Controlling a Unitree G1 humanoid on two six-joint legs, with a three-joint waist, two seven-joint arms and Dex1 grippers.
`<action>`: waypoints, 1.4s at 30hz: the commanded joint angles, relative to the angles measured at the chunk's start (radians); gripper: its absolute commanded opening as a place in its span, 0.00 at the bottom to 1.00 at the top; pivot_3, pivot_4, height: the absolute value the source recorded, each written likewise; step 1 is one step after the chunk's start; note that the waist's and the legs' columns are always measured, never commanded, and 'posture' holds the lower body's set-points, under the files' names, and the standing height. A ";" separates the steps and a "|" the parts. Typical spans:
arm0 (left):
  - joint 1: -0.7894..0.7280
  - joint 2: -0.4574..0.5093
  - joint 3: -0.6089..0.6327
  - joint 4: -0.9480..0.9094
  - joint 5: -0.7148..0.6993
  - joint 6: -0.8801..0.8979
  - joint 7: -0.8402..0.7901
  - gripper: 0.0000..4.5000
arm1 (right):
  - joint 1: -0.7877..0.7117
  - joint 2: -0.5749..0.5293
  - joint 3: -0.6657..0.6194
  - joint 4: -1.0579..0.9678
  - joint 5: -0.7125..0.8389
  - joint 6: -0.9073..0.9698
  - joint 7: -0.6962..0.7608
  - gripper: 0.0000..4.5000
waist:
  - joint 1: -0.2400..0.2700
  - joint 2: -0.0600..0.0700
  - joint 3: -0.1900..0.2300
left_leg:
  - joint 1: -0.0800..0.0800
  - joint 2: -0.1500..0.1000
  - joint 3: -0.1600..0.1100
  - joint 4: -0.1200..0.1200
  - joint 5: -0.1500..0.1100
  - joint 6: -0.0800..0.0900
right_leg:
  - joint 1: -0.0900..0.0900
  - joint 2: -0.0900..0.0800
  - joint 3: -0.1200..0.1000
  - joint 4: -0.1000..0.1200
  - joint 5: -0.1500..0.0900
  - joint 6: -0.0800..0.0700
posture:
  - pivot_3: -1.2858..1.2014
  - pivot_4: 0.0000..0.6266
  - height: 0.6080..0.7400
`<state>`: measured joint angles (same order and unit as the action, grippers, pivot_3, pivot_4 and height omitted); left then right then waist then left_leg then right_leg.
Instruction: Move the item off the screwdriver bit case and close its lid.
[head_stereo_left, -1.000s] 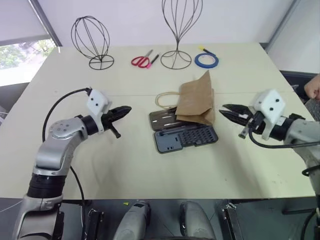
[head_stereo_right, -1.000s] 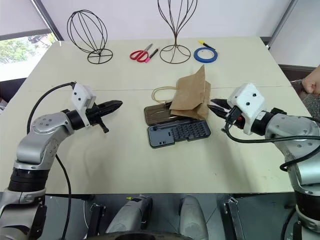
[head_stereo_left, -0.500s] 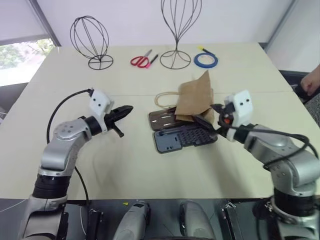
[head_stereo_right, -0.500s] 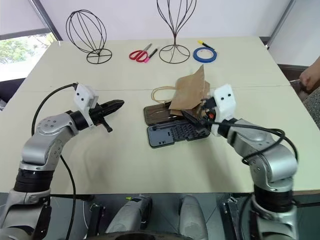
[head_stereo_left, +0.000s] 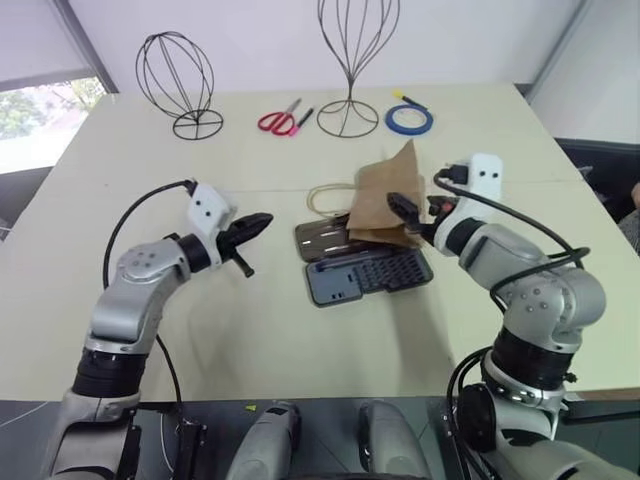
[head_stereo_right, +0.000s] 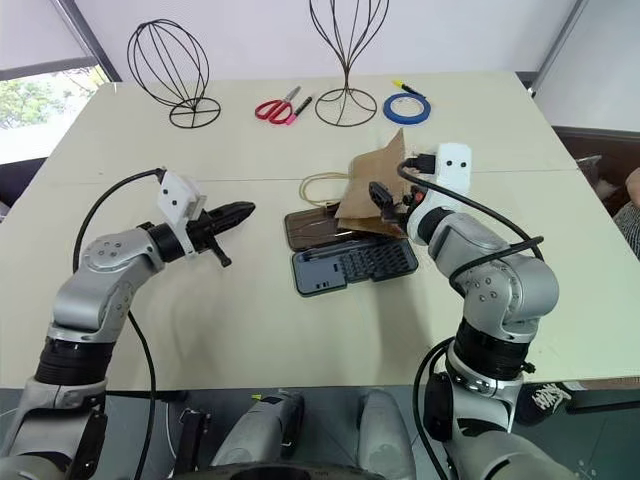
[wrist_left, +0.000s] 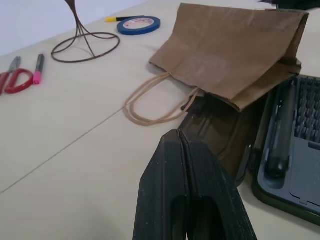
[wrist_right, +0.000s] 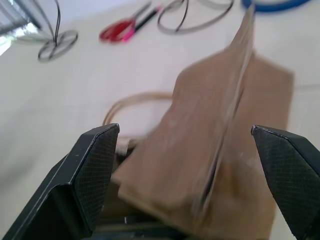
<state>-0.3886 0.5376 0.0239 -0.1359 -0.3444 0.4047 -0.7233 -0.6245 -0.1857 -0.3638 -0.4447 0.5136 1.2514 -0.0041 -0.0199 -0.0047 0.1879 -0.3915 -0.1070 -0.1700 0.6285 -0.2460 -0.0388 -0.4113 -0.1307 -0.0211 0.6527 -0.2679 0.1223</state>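
**Right tool lined up on the bag, case lying open**

Nearest you, the open bit case (head_stereo_left: 366, 270) lies flat on the desk (head_stereo_left: 300, 340), its tray of bits toward you and its lid (head_stereo_left: 325, 237) folded out flat on the far side. That lid cannot swing over yet, because the paper bag (head_stereo_left: 390, 205) lies across its right part and overhangs the tray's back edge.

Your left tool (head_stereo_left: 258, 222) hovers over the desk to the left of the case, its fingers pressed together and holding nothing; it looks parked there to keep out of the way until the lid is free.

Your right tool (head_stereo_right: 381, 194) is at the bag's right side with its fingers spread wide, empty, the bag's raised fold standing between them in the wrist view. That wide spread suits a crumpled, flat thing that needs a broad bite.

To the left of the bag, its string handles (head_stereo_left: 330, 195) loop out onto the desk. Farther back stand two wire stands (head_stereo_left: 178, 82), scissors (head_stereo_left: 278, 121) and a blue tape roll (head_stereo_left: 409, 120), well apart from the work.
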 joint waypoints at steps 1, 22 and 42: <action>0.010 0.001 0.009 -0.036 0.003 -0.021 0.002 0.00 | -0.043 -0.022 -0.011 -0.018 -0.015 -0.106 0.003 0.98 | 0.001 0.000 0.000 | 0.000 0.000 0.000 0.000 0.000 0.000 | 0.000 0.000 0.000 0.000 0.000 0.000 | 0.52 0.24 1.00; 0.001 -0.011 -0.009 -0.035 0.018 -0.028 0.000 0.00 | 0.062 0.030 0.063 0.073 -0.043 -0.125 -0.029 0.98 | 0.002 0.000 0.000 | 0.000 0.001 0.002 0.000 0.000 0.000 | -0.001 0.002 0.005 0.000 0.000 0.000 | 0.52 0.24 1.00; 0.013 -0.027 0.001 -0.046 0.025 -0.027 0.017 0.00 | 0.038 -0.015 0.069 0.085 -0.090 -0.177 -0.022 0.00 | 0.003 0.000 0.000 | 0.000 0.001 0.002 0.000 0.000 0.000 | -0.002 0.002 0.005 0.000 0.000 0.000 | 0.52 0.24 1.00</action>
<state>-0.3678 0.5096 0.0136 -0.1403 -0.3166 0.4023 -0.7110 -0.5505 -0.1820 -0.2794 -0.3365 0.4321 1.1226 -0.0292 -0.0171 -0.0048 0.1879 -0.3915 -0.1063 -0.1678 0.6283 -0.2460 -0.0387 -0.4131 -0.1286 -0.0157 0.6529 -0.2677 0.1226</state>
